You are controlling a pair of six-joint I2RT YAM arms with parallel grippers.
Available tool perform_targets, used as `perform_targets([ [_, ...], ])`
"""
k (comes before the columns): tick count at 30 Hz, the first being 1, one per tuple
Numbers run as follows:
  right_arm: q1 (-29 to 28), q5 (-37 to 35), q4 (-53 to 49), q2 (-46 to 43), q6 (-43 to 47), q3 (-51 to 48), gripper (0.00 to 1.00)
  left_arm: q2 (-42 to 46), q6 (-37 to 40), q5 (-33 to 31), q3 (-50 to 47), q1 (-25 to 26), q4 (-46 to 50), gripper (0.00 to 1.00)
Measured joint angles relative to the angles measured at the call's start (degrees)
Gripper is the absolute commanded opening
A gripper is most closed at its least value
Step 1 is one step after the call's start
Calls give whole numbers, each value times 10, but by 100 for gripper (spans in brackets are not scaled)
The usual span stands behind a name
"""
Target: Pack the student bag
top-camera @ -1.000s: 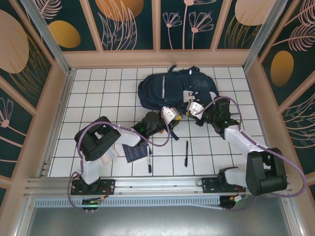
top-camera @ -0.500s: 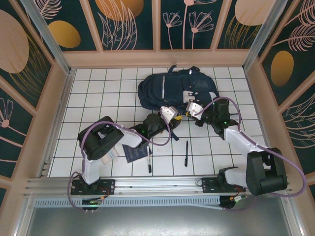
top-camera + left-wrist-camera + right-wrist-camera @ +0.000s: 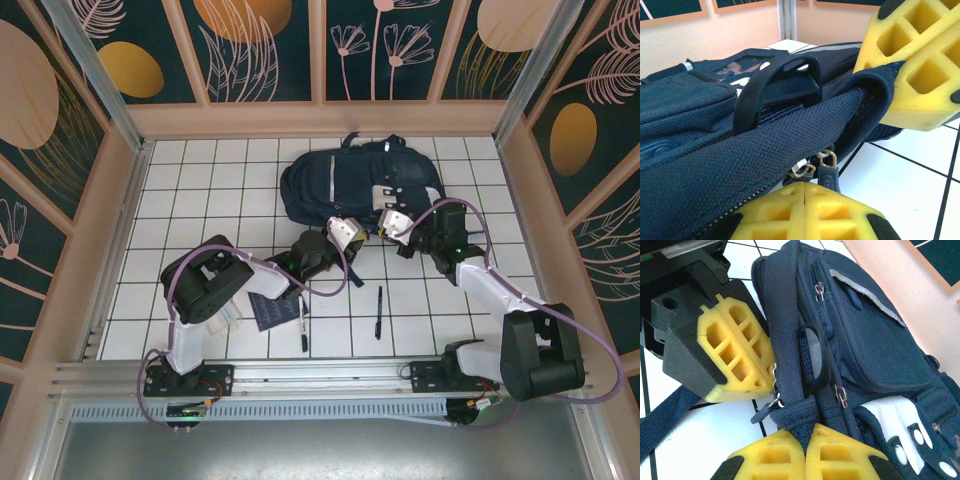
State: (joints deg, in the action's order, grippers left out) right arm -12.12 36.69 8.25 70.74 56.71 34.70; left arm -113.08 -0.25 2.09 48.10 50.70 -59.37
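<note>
While our left hand (image 3: 805, 196) is clenched next to a zipper pull (image 3: 828, 175) and our right hand (image 3: 805, 441) beside it grips the student bag (image 3: 330, 180) lying just ahead, we judge packing barely begun: two pens (image 3: 379, 312) and a notebook (image 3: 268, 311) lie on the bench (image 3: 200, 200) behind both hands.

Left end effector (image 3: 350, 236), right end effector (image 3: 390, 222) — both pinched shut.

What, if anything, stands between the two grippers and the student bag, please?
Nothing visible does. The right gripper is shut on a fold of the student bag at its near edge, and the left gripper is shut right by the zipper pulls there; whether it pinches one, I cannot tell.
</note>
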Motion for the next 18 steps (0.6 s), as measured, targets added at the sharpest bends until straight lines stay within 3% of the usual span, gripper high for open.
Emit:
perform_targets([
  [1, 0, -2, -2, 0, 2, 0, 0, 2, 0, 3, -3, -2, 0, 1],
  [4, 0, -2, -9, 0, 4, 0, 0, 6, 0, 7, -17, -9, -2, 32],
  [18, -5, -2, -12, -5, 11, 0, 0, 4, -4, 66, -6, -16, 12, 48],
])
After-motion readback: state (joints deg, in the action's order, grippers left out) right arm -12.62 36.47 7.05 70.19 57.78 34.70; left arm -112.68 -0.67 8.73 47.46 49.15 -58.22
